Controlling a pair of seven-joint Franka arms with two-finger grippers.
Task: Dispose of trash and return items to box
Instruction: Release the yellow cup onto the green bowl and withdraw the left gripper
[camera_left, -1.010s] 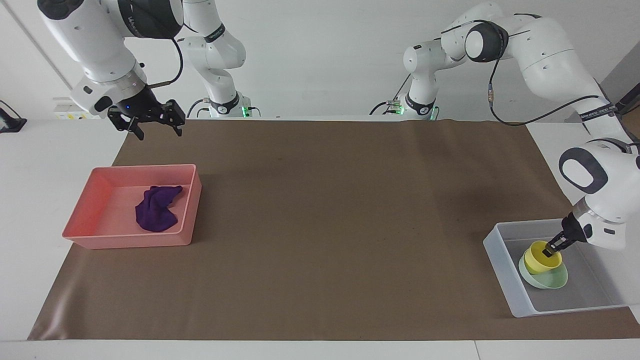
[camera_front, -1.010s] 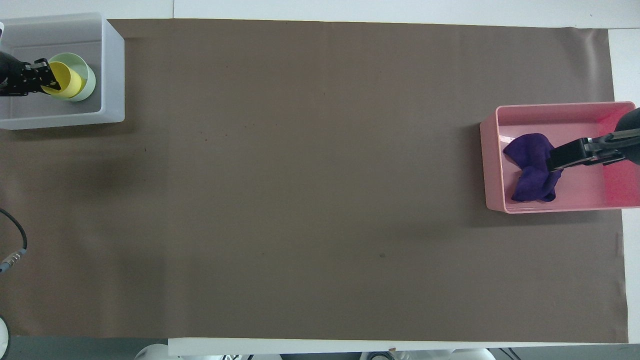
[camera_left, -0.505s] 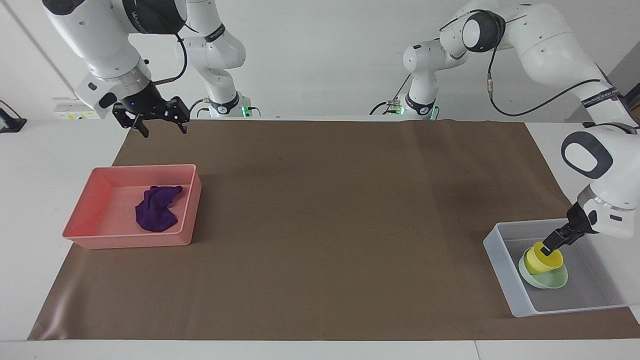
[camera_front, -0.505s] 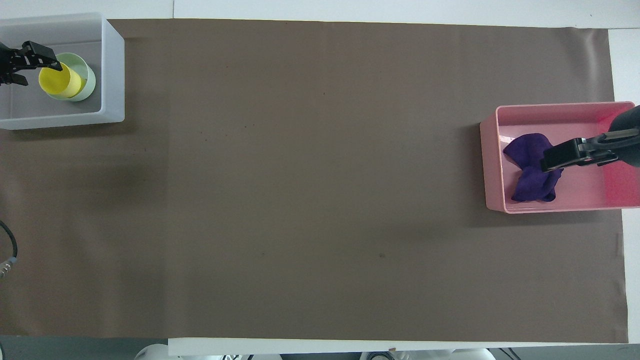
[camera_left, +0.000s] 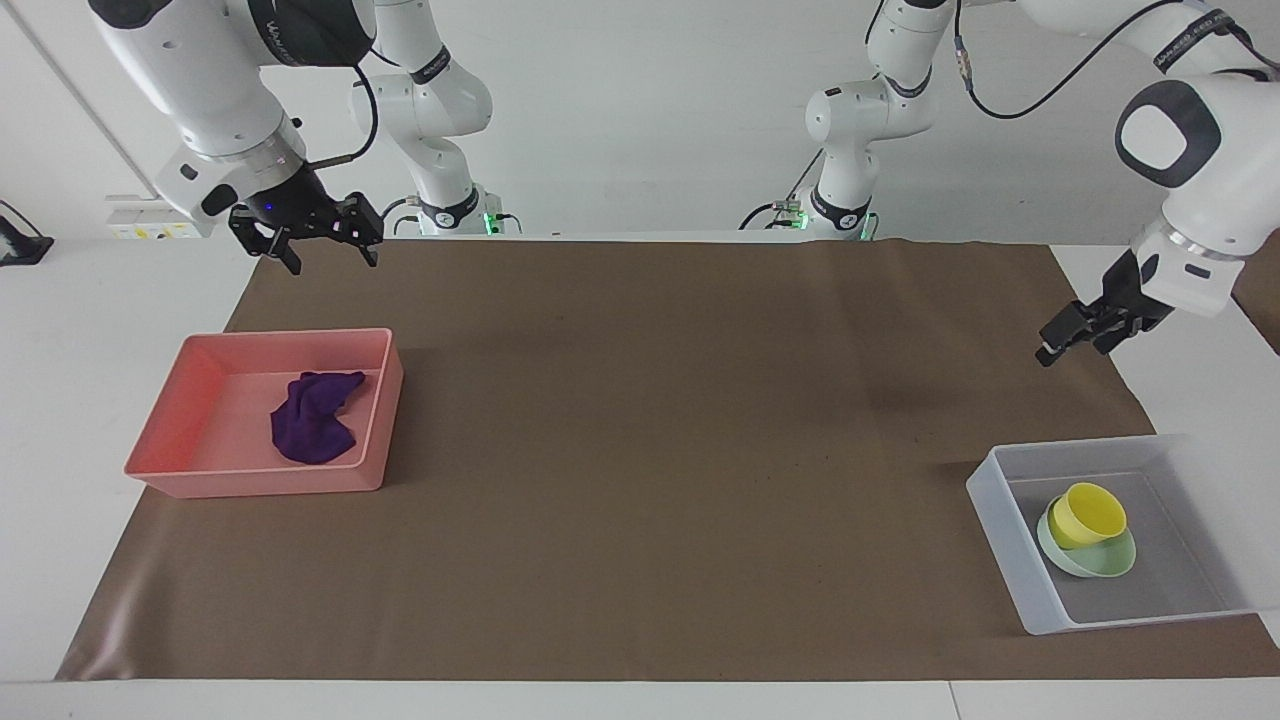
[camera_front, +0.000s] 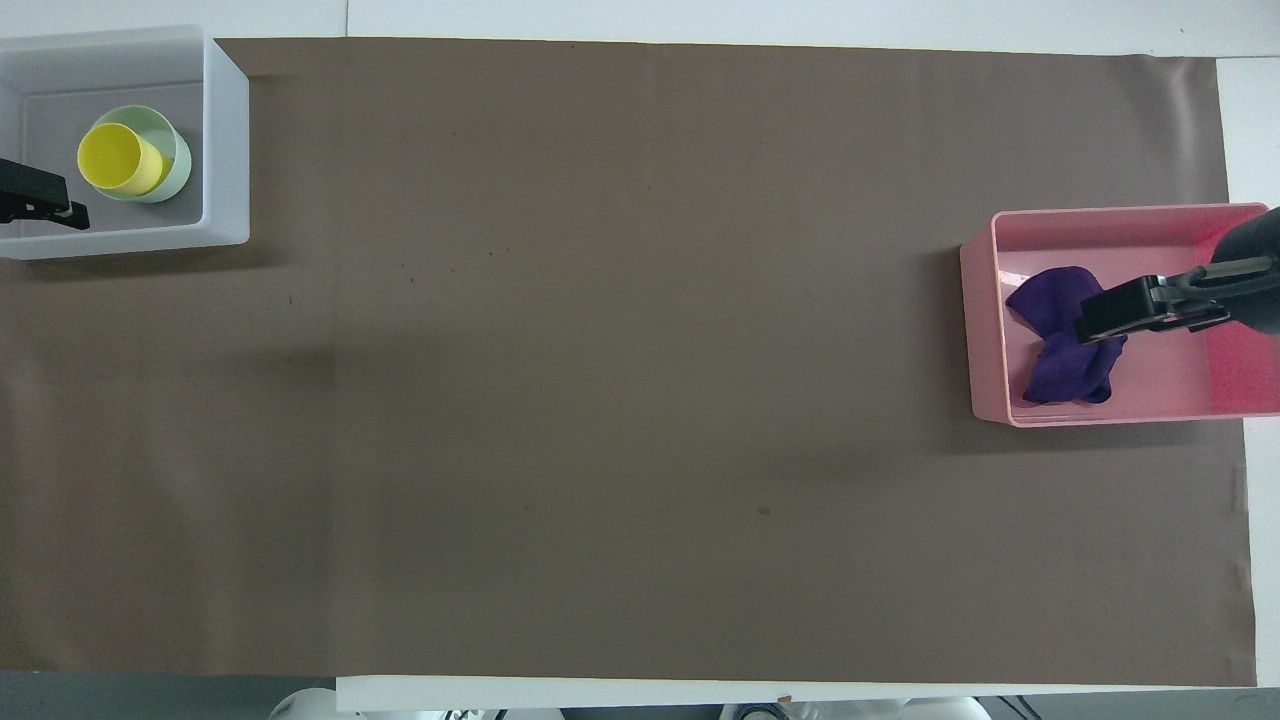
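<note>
While the cup sits tilted inside the bowl, both lie in the box at the left arm's end of the table, and the rag lies crumpled in the pink tray at the right arm's end. Left gripper: raised, empty, fingers spread, over the edge of the brown mat on the robots' side of the box; the cup and bowl lie below it and farther from the robots. Right gripper: raised, empty, fingers spread and pointing down, over the tray; the rag lies below it and farther from the robots. Neither gripper touches anything. Judgement: every task thing appears to be in a container, so no further grasp seems called for; the likely coming move is a retreat by both arms. Should one be needed, the left arm is nearer the box and the right arm nearer the tray. The rag's long axis runs roughly toward and away from the robots.
</note>
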